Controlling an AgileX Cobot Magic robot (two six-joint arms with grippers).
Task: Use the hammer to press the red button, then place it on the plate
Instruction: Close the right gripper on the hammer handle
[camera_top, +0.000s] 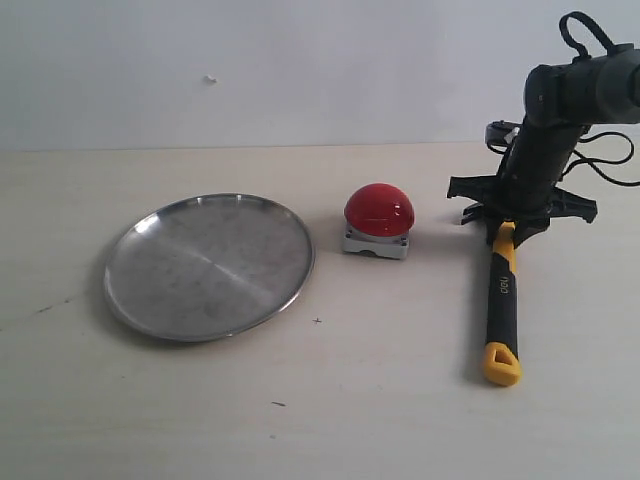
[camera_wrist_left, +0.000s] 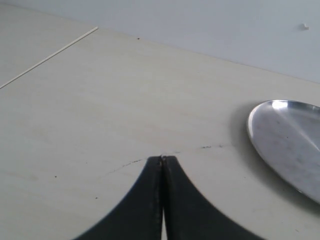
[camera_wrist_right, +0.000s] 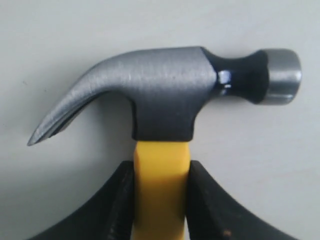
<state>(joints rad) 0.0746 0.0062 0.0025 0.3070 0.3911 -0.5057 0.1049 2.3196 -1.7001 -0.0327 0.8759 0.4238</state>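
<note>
The hammer (camera_top: 503, 300) (camera_wrist_right: 165, 95) is lying flat on the bench (camera_top: 380, 410) at the right of the scene. Its long axis is running near to far: the yellow triangular loop is pointing toward the near edge and the head toward the far side. In the exterior view the head is sitting hidden under the arm. The wrist view is showing it crosswise to the handle, with the curved claw tapering off one way and the round striking face pointing the other.

The right end effector (camera_top: 505, 226) is coming down over the far end of the hammer. Its two black fingers (camera_wrist_right: 117, 200) are sitting narrowly apart, pressing against either side of the yellow neck just below the head, with no gap showing between pad and handle. The left end effector (camera_wrist_left: 162, 159) is hanging over bare bench left of the plate, its fingers pressed tip to tip and gripping nothing.

The head is looking like dark brushed metal, with a glossy blue-black collar behind the paler face. Below the yellow neck the handle is turning black along its middle, then yellow again at the loop.

The red button (camera_top: 379, 210) — a glossy dome on a light-grey square base — is sitting left of the hammer, well apart from it. The plate (camera_top: 200, 275) (camera_wrist_left: 290, 145) is lying further left, just beside the button, shallow and silver.
</note>
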